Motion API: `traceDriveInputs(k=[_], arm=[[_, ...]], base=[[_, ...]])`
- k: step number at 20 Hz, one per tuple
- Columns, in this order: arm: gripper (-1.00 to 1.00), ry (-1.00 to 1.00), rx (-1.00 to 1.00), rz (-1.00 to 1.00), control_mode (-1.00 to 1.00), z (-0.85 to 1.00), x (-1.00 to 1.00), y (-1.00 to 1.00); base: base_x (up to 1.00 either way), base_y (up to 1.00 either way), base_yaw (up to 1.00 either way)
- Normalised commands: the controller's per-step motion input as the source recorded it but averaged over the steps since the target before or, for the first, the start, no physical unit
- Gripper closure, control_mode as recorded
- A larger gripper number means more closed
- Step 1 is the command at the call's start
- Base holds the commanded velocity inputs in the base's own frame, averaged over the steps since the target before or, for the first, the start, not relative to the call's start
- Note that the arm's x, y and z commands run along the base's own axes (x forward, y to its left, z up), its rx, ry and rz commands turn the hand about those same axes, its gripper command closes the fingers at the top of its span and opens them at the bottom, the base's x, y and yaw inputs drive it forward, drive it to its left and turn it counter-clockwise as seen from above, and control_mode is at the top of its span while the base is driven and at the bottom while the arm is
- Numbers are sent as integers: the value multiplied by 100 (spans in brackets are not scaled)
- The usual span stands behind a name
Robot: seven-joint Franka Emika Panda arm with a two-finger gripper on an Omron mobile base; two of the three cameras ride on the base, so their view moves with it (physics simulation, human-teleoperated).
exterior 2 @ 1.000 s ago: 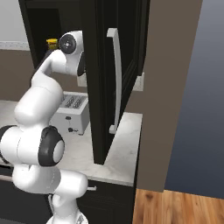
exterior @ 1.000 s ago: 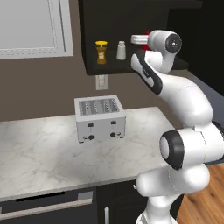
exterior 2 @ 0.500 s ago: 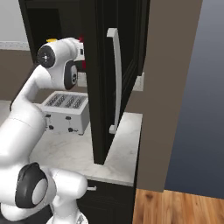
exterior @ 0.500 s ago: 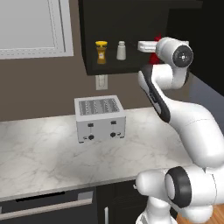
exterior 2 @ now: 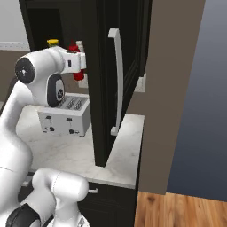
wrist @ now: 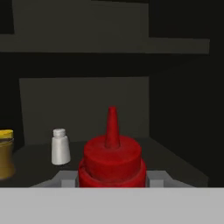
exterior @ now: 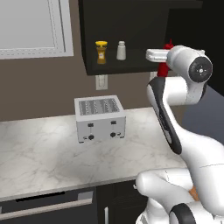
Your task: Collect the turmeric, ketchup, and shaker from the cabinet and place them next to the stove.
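Below me a boxy silver four-slot toaster (exterior: 100,118) stands on the white marbled stone counter (exterior: 39,153), near the brown back wall, its two dark knobs and levers facing the front edge. On that wall just above it I see a small white outlet plate (exterior: 101,82). A pale framed window (exterior: 33,27) sits high on the wall at the far left. At the counter's other end a tall black cabinet door with a long white handle (exterior 2: 117,82) hangs open above the counter, a wood-plank floor (exterior 2: 177,209) beyond it.

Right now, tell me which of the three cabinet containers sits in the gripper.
The ketchup, the all-red bottle with the pointed nozzle, is in the gripper. The turmeric and shaker stand free on the shelf.
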Motion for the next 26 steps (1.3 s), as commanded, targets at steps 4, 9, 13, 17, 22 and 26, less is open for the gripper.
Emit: traceDriveInputs(k=[4,9,13,17,22,26], arm=[[100,0,0,0,-100,0,-80,0],[100,0,-2,0,-100,0,-68,7],[100,0,-2,0,-100,-2,-56,11],[100,0,0,0,-100,0,-38,2],[100,0,0,0,-100,0,-21,6],[100,0,0,0,100,-1,-8,3]], base=[[0,0,0],[0,0,0],[0,0,0],[0,0,0],[0,0,0],[-42,14,0]])
